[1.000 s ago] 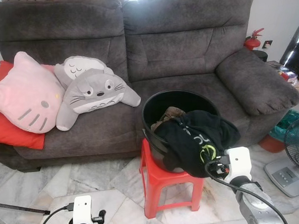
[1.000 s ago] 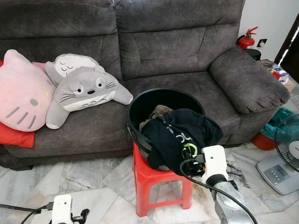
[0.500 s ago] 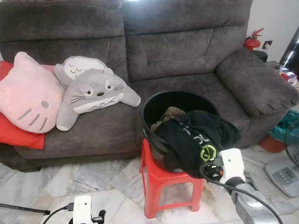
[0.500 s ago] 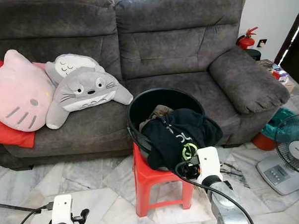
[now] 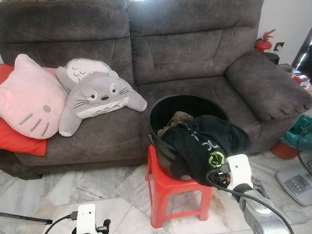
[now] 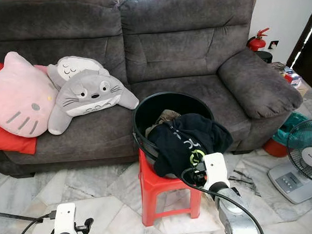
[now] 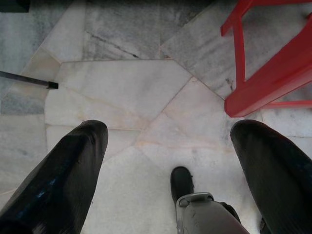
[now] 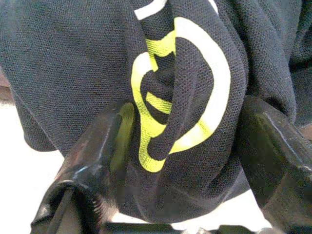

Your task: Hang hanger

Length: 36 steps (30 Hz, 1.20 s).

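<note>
Grey sofa (image 5: pixel 194 48), pink cat cushion (image 5: pixel 26 99), perhaps a fire extinguisher (image 5: pixel 264 41)

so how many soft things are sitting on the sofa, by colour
pink cat cushion: 1
grey plush toys: 2, one lying on top of the other
red cushion: 1
total: 4

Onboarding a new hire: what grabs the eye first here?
A black bucket on a red stool before the grey sofa, a black shirt with a yellow-green logo draped over its rim. The right claw straddles that logo; two plush cushions lie on the sofa's left.
</note>
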Tool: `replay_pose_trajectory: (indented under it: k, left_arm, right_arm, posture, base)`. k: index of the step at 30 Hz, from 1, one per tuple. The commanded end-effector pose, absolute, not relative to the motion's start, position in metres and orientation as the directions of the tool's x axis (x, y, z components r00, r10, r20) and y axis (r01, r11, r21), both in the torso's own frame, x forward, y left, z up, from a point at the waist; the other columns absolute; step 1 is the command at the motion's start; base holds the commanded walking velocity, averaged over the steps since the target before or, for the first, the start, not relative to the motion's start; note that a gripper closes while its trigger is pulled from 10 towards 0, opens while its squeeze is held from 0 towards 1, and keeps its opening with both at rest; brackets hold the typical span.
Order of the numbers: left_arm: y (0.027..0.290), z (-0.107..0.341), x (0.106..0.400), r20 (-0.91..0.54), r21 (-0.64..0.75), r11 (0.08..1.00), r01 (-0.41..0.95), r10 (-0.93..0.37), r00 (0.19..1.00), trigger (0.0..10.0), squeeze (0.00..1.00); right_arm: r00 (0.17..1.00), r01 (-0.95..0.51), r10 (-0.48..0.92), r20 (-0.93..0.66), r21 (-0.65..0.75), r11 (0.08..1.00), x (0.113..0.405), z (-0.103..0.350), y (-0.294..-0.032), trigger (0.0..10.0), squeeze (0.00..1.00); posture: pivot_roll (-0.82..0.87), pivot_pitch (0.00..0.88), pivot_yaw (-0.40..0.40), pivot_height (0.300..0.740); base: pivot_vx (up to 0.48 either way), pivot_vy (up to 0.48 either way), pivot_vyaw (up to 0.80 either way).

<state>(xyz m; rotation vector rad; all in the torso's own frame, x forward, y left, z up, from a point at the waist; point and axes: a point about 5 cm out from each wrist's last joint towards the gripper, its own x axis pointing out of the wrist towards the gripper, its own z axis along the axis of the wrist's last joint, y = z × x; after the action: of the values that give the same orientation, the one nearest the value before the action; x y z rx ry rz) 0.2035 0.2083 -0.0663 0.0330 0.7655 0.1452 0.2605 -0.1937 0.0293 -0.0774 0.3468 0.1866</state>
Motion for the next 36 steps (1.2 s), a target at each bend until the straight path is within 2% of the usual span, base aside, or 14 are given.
replay_pose_trajectory:
  k: [1,24,36]
  left_arm:
    - [0.211,-0.067,0.203,-0.693,0.1,0.989,-0.109,0.148,0.706,10.0,0.0]
    - [0.21,-0.066,0.203,-0.692,0.105,0.989,-0.107,0.15,0.706,10.0,0.0]
    - [0.211,-0.066,0.203,-0.692,0.109,0.988,-0.107,0.153,0.706,10.0,0.0]
  right_arm:
    - [0.926,-0.201,0.174,-0.335,-0.048,0.978,0.264,0.031,-0.192,0.0,0.0]
    - [0.937,-0.218,0.189,-0.294,-0.069,0.973,0.268,0.039,-0.187,0.0,0.0]
    - [0.972,-0.213,0.201,-0.122,-0.093,0.973,0.291,0.086,-0.182,0.0,0.0]
  posture:
    - [-0.11,0.0,0.003,0.716]
    - [-0.11,0.0,0.003,0.716]
    - [-0.11,0.0,0.003,0.716]
  base:
    - [0.0,0.0,0.0]
    - [0.0,0.0,0.0]
    - [0.0,0.0,0.0]
